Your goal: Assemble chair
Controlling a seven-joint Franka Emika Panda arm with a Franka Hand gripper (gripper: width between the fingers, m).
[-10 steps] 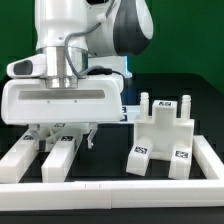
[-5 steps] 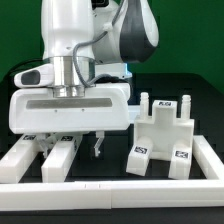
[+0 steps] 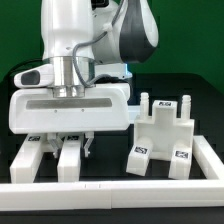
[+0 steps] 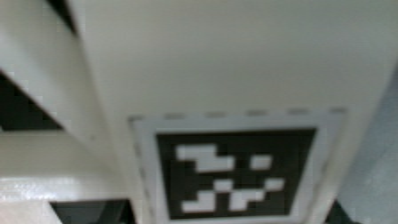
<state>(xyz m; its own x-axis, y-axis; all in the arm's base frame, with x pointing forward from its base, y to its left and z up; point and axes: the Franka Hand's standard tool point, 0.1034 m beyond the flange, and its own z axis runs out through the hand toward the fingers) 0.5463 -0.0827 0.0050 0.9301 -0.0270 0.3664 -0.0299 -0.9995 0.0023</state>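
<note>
Long white plastic chair bar with square tag (image 3: pixel 69 166): flat on black worktop (image 3: pixel 108 160), near side, exterior view's left. White two-finger tool (image 3: pixel 70 150) astride it, fingers closed on its sides, pinching it. Second white tagged bar (image 3: pixel 32 160) just beside, further left. White pegged chair block (image 3: pixel 160 135) well apart, right.

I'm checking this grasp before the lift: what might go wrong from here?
The pincer straddles one white bar, and a second bar lies close beside it, toward the exterior view's left; a finger may nudge it. The pincer looks to sit near the white bar's far end, so that bar might tip when lifted.
</note>
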